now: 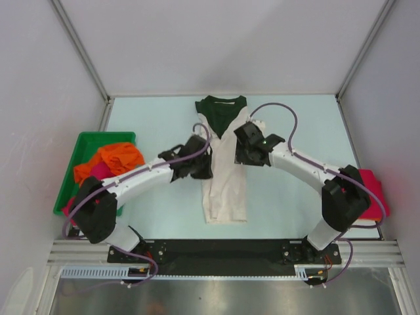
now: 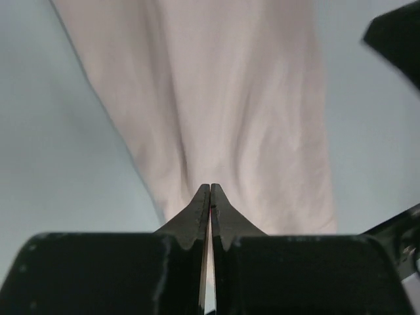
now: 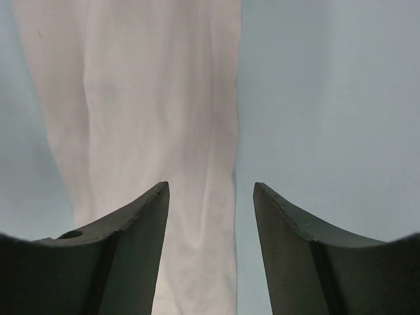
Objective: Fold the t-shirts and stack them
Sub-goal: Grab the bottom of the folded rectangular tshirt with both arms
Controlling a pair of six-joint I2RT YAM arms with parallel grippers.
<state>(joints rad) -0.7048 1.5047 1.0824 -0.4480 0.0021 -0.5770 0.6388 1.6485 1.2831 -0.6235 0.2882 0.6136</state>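
Observation:
A cream t-shirt (image 1: 225, 177) with a dark green upper part lies in the middle of the table as a narrow lengthwise strip, its green collar end at the far side. My left gripper (image 1: 205, 164) hangs over the strip's left edge. It is shut (image 2: 210, 187), fingertips touching, with the cream cloth (image 2: 249, 98) below it and nothing seen between them. Over the strip's right edge my right gripper (image 1: 244, 152) stands open (image 3: 210, 187). The cream cloth (image 3: 144, 98) and bare table show through its gap.
A green plastic bin (image 1: 72, 164) at the left holds an orange tee (image 1: 115, 157) and a magenta-pink one (image 1: 98, 172). A pink-red tee (image 1: 377, 193) lies at the right edge, partly under my right arm. White walls enclose the table.

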